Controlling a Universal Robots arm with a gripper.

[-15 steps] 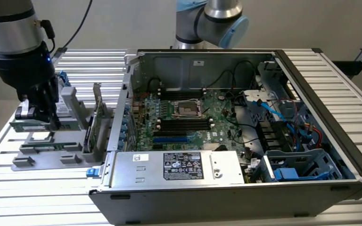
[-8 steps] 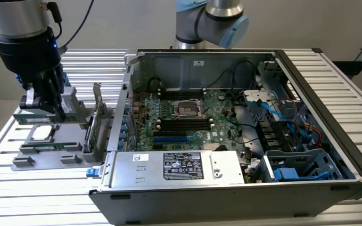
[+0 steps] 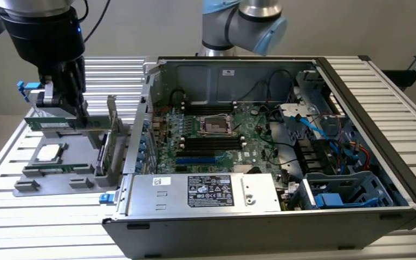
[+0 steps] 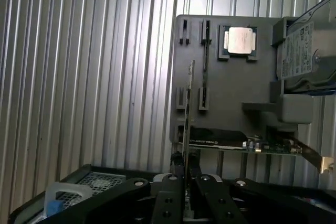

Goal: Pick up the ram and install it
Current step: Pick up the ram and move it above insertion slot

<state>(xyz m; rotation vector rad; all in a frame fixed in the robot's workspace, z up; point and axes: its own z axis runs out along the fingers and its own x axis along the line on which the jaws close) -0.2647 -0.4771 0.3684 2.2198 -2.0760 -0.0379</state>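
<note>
The ram [image 3: 53,123] is a narrow green stick held level, just above the grey holder tray [image 3: 27,187] at the exterior view's left. My gripper [image 3: 67,111] is shut on its upper edge. In the wrist view the ram [image 4: 187,103] appears edge-on as a thin line running out from between the black fingers [image 4: 170,192]. It hangs over the tray's small upright posts [image 4: 181,98]. The open computer case [image 3: 381,162] lies to the exterior view's right. Its motherboard has black memory slots [image 3: 212,142] with white end clips.
The tray also holds a square processor [image 3: 50,153], a second green stick [image 3: 62,168], a taller expansion card with a metal bracket [image 3: 109,138] and a hard drive [image 4: 307,51]. The case's side wall [image 3: 137,135] stands between the tray and the motherboard. Everything rests on ribbed aluminium table [image 3: 49,233].
</note>
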